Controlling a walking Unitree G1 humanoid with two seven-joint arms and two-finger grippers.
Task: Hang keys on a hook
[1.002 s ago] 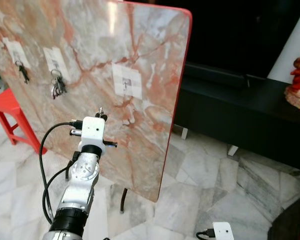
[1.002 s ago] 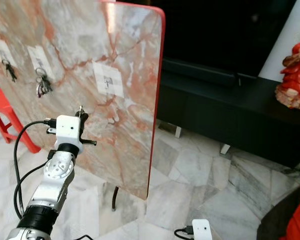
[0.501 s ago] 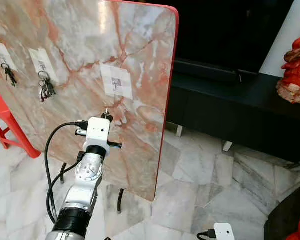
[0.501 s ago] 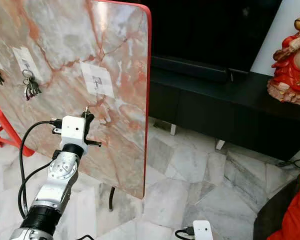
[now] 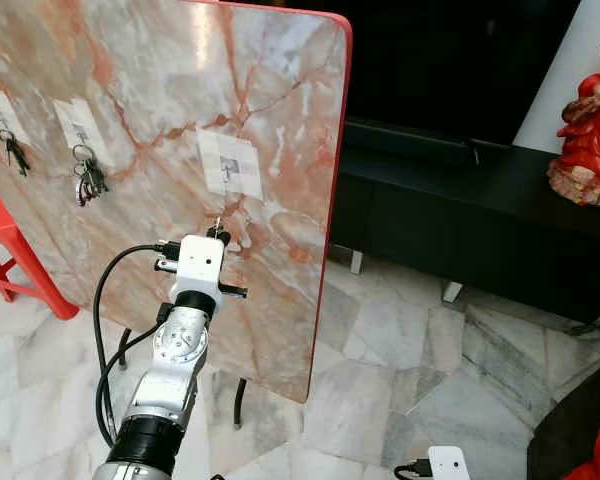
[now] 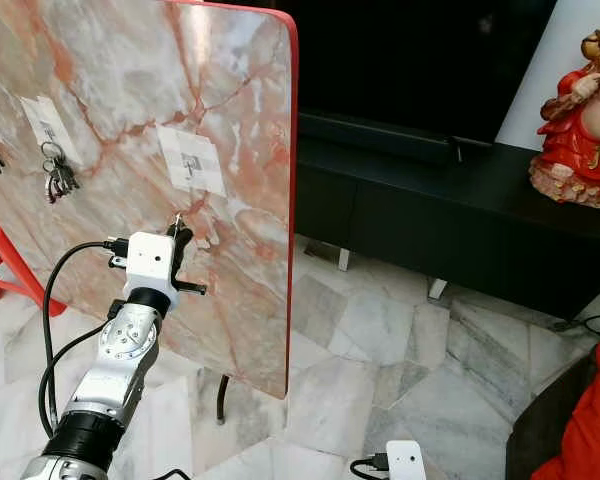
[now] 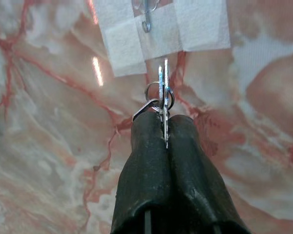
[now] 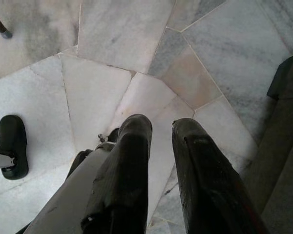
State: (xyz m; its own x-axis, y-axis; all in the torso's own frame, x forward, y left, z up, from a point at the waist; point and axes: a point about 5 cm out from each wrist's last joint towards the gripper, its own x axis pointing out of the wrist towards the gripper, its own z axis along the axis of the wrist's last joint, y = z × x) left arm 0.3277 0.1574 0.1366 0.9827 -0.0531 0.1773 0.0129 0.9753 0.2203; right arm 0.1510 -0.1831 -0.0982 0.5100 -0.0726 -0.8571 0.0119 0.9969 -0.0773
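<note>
One key ring (image 7: 157,94) pinched edge-on in closed left hand (image 7: 164,141) just below hook (image 7: 146,19); ring likely to miss or glance off if misaligned.

The right gripper (image 8: 161,131) is hanging over the marble floor (image 8: 112,44) — black fingers (image 8: 129,161) slightly parted, gripping nothing.
</note>
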